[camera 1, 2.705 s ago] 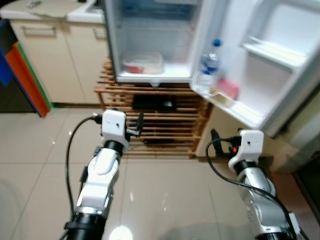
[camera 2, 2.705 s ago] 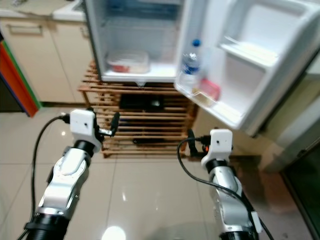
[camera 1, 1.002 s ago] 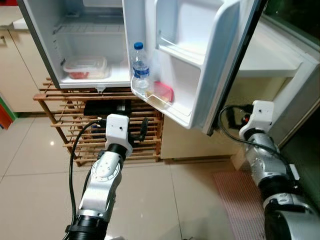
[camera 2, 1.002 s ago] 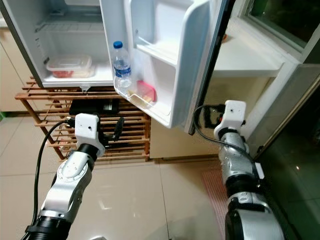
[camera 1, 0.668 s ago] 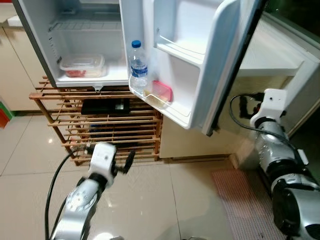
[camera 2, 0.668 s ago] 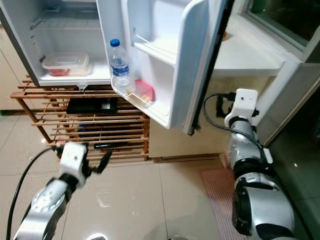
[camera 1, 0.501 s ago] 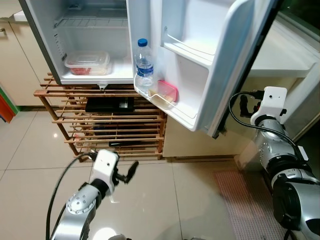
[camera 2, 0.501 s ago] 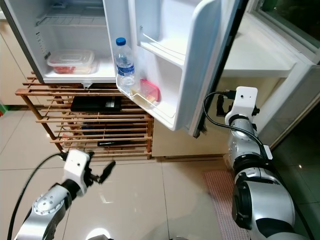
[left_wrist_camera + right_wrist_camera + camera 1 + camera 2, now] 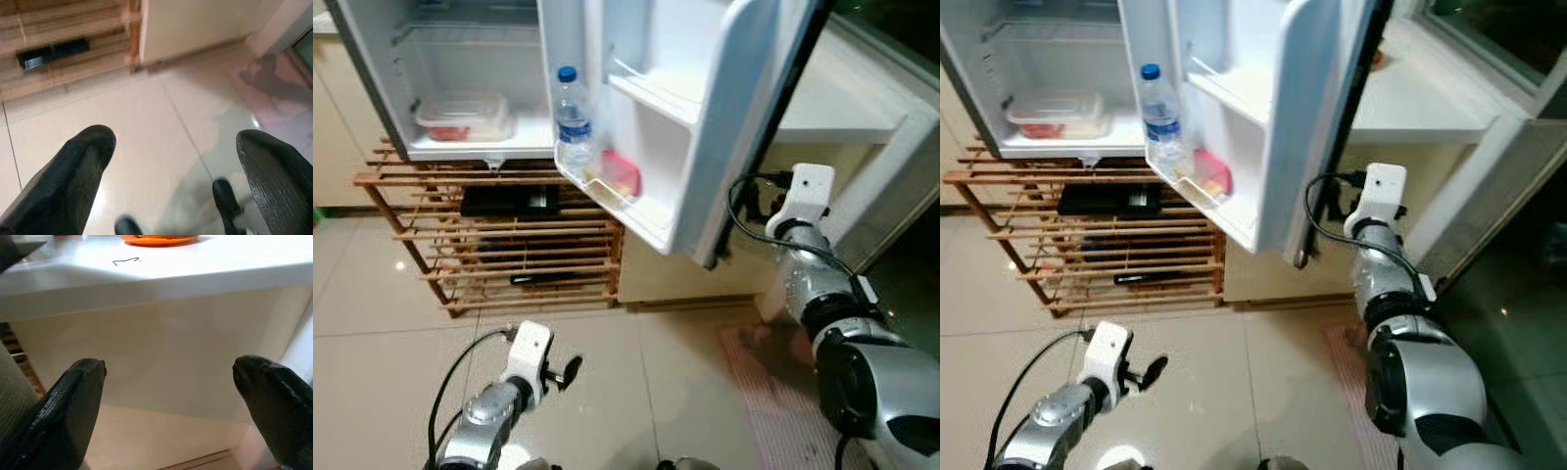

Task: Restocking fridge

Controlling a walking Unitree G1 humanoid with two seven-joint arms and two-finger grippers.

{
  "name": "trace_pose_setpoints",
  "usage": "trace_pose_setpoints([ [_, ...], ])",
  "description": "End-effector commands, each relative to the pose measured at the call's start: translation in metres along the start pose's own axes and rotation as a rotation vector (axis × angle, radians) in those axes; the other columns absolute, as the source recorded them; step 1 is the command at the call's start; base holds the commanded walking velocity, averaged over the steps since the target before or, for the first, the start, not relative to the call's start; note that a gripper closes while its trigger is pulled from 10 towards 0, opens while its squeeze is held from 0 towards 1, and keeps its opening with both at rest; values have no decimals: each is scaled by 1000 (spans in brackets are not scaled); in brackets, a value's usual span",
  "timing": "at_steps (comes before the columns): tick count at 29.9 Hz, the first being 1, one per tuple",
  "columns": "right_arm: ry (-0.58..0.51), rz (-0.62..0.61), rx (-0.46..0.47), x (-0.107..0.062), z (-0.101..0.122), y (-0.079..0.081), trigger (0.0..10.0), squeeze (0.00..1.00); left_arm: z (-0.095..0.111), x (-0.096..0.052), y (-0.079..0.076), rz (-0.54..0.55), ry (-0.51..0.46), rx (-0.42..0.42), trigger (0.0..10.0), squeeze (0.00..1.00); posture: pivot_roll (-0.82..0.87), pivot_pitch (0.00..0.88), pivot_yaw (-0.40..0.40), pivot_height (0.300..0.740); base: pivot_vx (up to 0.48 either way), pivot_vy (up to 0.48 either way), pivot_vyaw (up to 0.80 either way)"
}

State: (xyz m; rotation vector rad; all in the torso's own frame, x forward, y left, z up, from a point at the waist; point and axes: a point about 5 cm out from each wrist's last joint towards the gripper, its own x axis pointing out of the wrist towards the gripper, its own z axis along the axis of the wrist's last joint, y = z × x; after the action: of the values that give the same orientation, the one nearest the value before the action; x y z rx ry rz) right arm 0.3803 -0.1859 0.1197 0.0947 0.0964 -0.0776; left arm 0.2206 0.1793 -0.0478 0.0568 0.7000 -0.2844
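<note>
The fridge (image 9: 460,88) stands open w/ its door (image 9: 705,117) swung wide. A food box (image 9: 462,116) sits on the bottom shelf; a water bottle (image 9: 572,122) and a pink box (image 9: 620,176) sit in the door rack. Left end effector (image 9: 570,369) hangs low over the floor, fingers wide, holding nothing. Right end effector (image 9: 171,396) is up by the white tabletop (image 9: 1430,98), fingers wide, empty too. Step looks like getting the next item. An orange plate (image 9: 159,239) rests on that tabletop; next move prob. needs a reach up there.

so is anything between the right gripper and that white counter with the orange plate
Nothing visible. The right gripper, open, faces the white counter across bare space; the orange plate sits on top, and the open fridge door is off to its left.
</note>
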Motion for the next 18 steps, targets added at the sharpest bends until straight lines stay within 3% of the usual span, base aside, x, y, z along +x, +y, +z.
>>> trace_pose_setpoints([
  [1, -87, 73, 43, 6, 22, 20, 10000, 0, 3, 5, -4, 9, -9, -4, 10000, 0, -1, 36, -88, 740, 0, 0, 0],
  [4, -110, 115, 80, 6, 26, 33, 10000, 0, 5, 7, -7, 10, -5, -10, 10000, 0, -10, 39, -92, 740, 0, 0, 0],
  [7, -141, 229, 177, 2, 31, 67, 10000, 0, -1, 5, -1, 17, 3, -14, 10000, 0, -18, 40, -94, 740, 0, 0, 0],
  [10, -160, 495, 289, -18, 41, 118, 10000, 0, -7, 1, 4, 20, 7, -16, 10000, 0, -17, 41, -96, 740, 0, 0, 0],
  [11, -160, 495, 289, -18, 41, 118, 10000, 0, -7, 1, 4, 20, 7, -16, 10000, 0, -17, 41, -96, 740, 0, 0, 0],
  [12, -155, 707, 373, -39, 53, 147, 10000, 0, -11, 1, 5, 23, 30, -5, 10000, 0, -20, 39, -96, 740, 0, 0, 0],
  [13, -155, 707, 373, -39, 53, 147, 10000, 0, -11, 1, 5, 23, 30, -5, 10000, 0, -20, 39, -96, 740, 0, 0, 0],
  [16, -149, 948, 441, -65, 75, 164, 10000, 0, -17, 0, 7, 43, 79, 25, 10000, 0, -23, 38, -96, 740, 0, 0, 0],
  [18, -149, 948, 441, -65, 75, 164, 10000, 0, -17, 0, 7, 43, 79, 25, 10000, 0, -23, 38, -96, 740, 0, 0, 0],
])
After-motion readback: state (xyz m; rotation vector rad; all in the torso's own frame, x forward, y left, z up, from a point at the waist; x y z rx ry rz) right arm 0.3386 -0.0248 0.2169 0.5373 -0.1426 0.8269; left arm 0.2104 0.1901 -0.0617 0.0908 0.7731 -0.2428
